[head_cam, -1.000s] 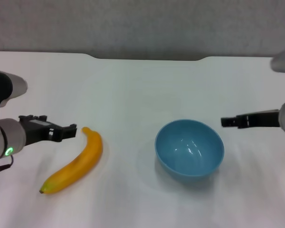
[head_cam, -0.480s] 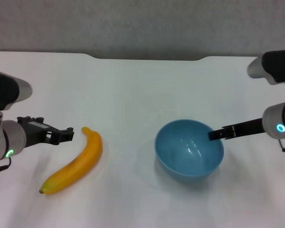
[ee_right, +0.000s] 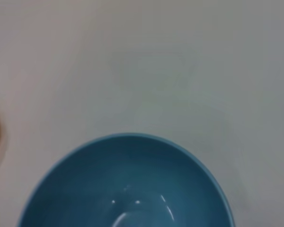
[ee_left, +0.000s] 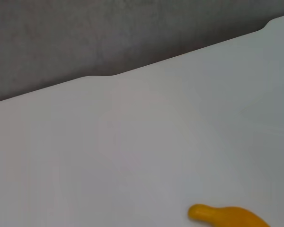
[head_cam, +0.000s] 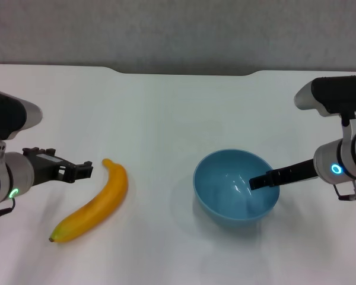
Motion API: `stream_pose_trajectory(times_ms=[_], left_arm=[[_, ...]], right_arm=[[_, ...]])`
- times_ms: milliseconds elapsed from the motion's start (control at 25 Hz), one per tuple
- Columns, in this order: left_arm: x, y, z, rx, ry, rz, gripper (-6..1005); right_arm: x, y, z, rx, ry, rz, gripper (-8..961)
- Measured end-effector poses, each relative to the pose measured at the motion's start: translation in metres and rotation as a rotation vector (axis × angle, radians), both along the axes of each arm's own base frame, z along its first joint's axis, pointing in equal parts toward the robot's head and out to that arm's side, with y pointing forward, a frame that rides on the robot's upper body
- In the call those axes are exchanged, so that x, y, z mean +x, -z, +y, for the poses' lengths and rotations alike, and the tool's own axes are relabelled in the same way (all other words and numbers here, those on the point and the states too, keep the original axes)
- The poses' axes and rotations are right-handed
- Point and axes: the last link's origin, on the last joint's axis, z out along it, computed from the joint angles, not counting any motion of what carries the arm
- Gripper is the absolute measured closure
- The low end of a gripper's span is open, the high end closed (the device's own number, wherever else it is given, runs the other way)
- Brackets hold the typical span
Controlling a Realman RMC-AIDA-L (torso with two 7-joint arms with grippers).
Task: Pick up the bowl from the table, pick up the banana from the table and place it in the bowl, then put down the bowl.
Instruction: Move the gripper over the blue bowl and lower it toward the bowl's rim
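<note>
Blue bowl [head_cam: 236, 187] sits right of the worktop's [head_cam: 166, 113] centre, toward the near edge; my right claw [head_cam: 256, 181] reaches over its rim, not gripping, open or closed unclear. Picking up the bowl is the step; next I must pinch the rim. Left claw [head_cam: 85, 168], equally unclear, waits beside the banana [head_cam: 95, 203].

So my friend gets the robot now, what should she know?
Right tool: reaching over the rim into the bowl; not gripping, can't tell if it's open.
Left tool: hovering just beside the banana's stem end, not touching.
Bowl and banana both sit on the table, banana to the bowl's left.
Done: nothing lifted.
Left: lift bowl, put banana in, set bowl down.
</note>
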Motion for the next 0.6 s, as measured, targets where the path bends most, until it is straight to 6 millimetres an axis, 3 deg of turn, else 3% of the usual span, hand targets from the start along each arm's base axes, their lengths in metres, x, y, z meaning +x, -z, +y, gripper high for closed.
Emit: stream_pose_trajectory(times_ms=[600], left_arm=[[0.004,0.012,0.0,-0.02,0.015,-0.005,167]], right_arm=[[0.017,0.005,0.001,0.004,0.013,-0.033,108]])
